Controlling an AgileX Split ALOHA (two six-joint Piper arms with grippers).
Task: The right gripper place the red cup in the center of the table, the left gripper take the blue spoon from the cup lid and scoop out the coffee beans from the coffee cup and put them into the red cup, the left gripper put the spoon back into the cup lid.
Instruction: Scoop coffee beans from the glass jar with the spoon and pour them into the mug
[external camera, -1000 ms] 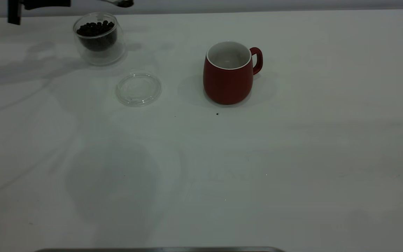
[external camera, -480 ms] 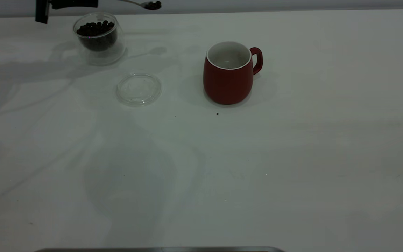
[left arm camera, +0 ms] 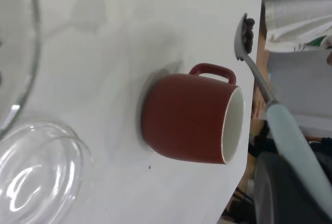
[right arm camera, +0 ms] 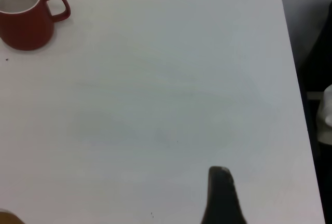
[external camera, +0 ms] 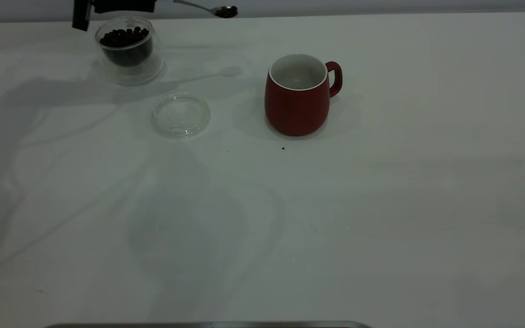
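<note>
**Loaded spoon in transit, short of the mug**

While the left end effector (external camera: 116, 7) pinches the blue spoon (left arm camera: 290, 136) by its pale handle, the bowl carries a few coffee beans (left arm camera: 249, 29) high above the tabletop (external camera: 381, 205), between the coffee cup (external camera: 128, 50) and the red cup (external camera: 296, 95).

Risk, as I judge it: any tilt or jolt would roll beans off the shallow bowl onto the tabletop, and tipping early would miss the mug's mouth.

Most of the left end effector is cut off at the exterior view's top edge. The clear cup lid (external camera: 180, 116) lies faint between the cups. Of the right end effector (right arm camera: 222, 195) only a dark tip shows over bare tabletop; its state I cannot tell.
</note>
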